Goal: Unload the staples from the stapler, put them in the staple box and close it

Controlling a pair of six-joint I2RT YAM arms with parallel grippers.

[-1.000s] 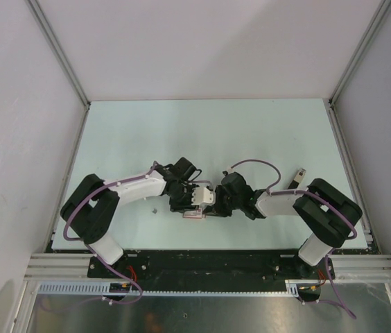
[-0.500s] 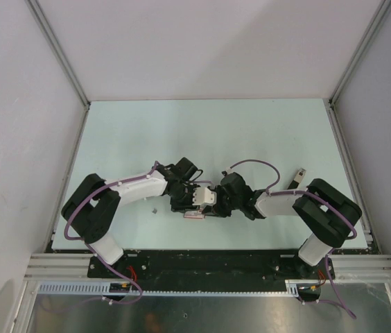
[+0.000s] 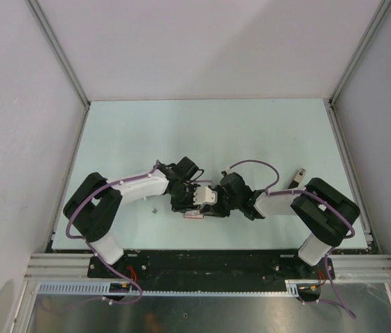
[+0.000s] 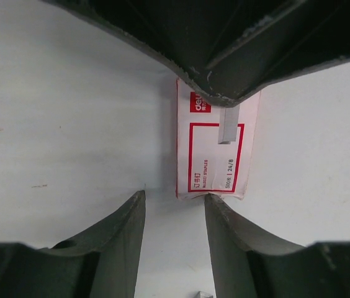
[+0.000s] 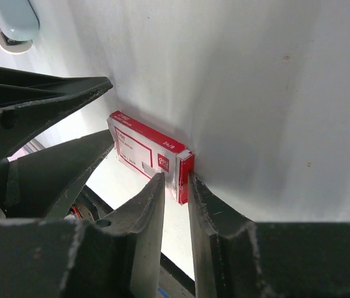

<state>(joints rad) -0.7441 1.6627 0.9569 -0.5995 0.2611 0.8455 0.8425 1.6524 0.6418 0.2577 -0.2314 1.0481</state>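
Note:
Between my two grippers is a small flat red-and-white box (image 3: 194,214) whose print reads as staples (image 4: 215,161). A short pale grey strip (image 4: 228,124) shows on its face; I cannot tell whether it is loose staples or print. My right gripper (image 5: 176,176) is shut on one end of the box (image 5: 139,141), one finger on each flat side. My left gripper (image 4: 175,195) stands open at the opposite end. Its right fingertip (image 4: 211,202) touches the box's edge and nothing lies between its fingers. The stapler itself is partly in view at the top left of the right wrist view.
A dark elongated object with a silver tip (image 3: 298,177) lies on the table by the right arm's elbow. A tiny dark speck (image 3: 153,209) sits left of the grippers. A small silvery bit (image 4: 205,294) lies at the left wrist view's bottom edge.
The right arm has edged slightly to the left. The box and the left gripper stay where they were.

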